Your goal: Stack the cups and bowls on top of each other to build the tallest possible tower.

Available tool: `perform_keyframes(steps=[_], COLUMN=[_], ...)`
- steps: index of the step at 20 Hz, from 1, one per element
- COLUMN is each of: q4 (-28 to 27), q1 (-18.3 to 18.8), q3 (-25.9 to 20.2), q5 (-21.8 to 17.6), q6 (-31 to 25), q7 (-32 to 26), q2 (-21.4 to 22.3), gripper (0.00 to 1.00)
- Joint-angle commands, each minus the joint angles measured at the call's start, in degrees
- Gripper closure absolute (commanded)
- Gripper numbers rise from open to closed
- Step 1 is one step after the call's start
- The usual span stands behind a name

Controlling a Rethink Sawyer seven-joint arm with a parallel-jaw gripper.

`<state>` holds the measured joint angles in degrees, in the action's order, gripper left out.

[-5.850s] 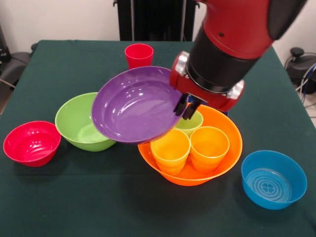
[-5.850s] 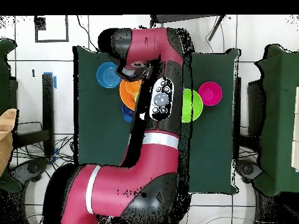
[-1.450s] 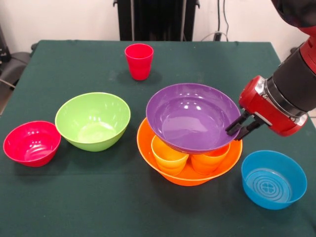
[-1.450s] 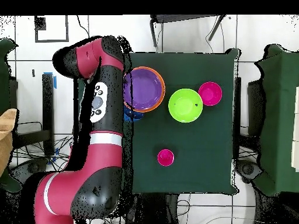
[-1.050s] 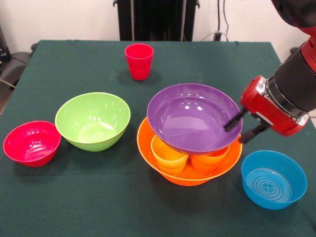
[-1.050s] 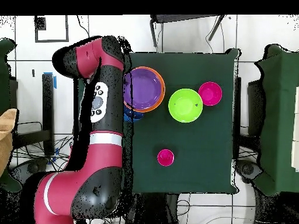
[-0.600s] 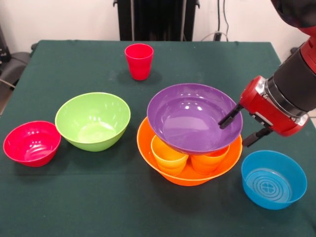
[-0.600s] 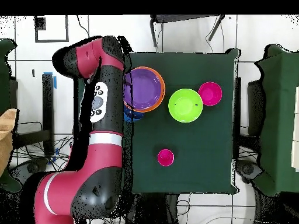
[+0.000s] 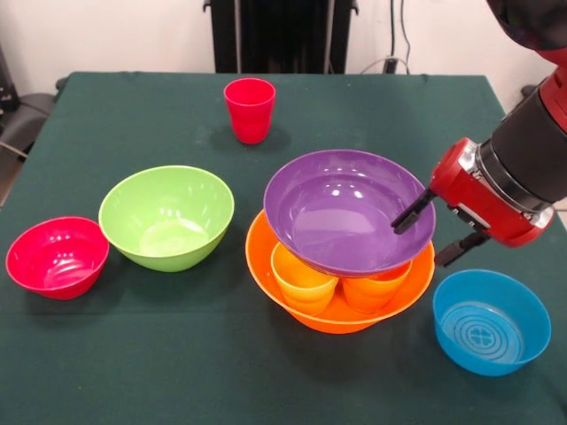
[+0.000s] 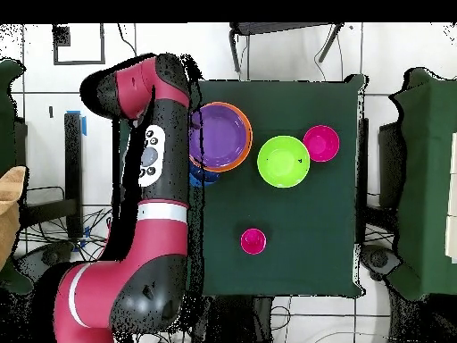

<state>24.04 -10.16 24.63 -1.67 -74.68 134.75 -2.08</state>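
The purple bowl (image 9: 341, 211) (image 10: 218, 136) rests upright on the cups inside the big orange bowl (image 9: 266, 274) (image 10: 247, 143). Two orange-yellow cups (image 9: 301, 276) (image 9: 372, 285) show under it; a light green cup is hidden. My gripper (image 9: 431, 232) is open at the purple bowl's right rim, one finger (image 9: 407, 213) over the inside, the other (image 9: 458, 248) outside and lower. The rim lies between them, untouched as far as I can see. The red cup (image 9: 250, 108) (image 10: 253, 240) stands alone at the far side.
A lime green bowl (image 9: 166, 215) (image 10: 283, 161) and a small red bowl (image 9: 57, 255) (image 10: 320, 143) sit left of the stack. A light blue bowl (image 9: 490, 320) sits at the front right, just below my gripper. A dark blue sliver (image 10: 203, 176) shows beside my arm.
The purple bowl, carried in the air 5.8 s ago, now sits on the cups. Since 1.4 s ago my gripper has opened and let go of its rim.
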Motion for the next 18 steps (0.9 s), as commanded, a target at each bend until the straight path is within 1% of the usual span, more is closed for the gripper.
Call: perform_keyframes(steps=[1, 4, 12, 15, 18], q4=[-0.02, 0.35, 2.32, 3.19, 2.14], q1=[2.10, 2.27, 3.26, 3.45, 3.75], q3=[-5.42, -6.71, -6.89, -7.06, -6.28], q5=[2.03, 3.87, 6.04, 6.89, 7.17], q6=[-1.37, -2.13, -2.82, -3.91, -6.09], q7=[-2.75, -3.94, -5.99, -7.12, -7.90], q2=[0.83, 2.03, 4.55, 6.08, 6.54], gripper=[0.00, 0.00, 0.00, 0.00, 0.00])
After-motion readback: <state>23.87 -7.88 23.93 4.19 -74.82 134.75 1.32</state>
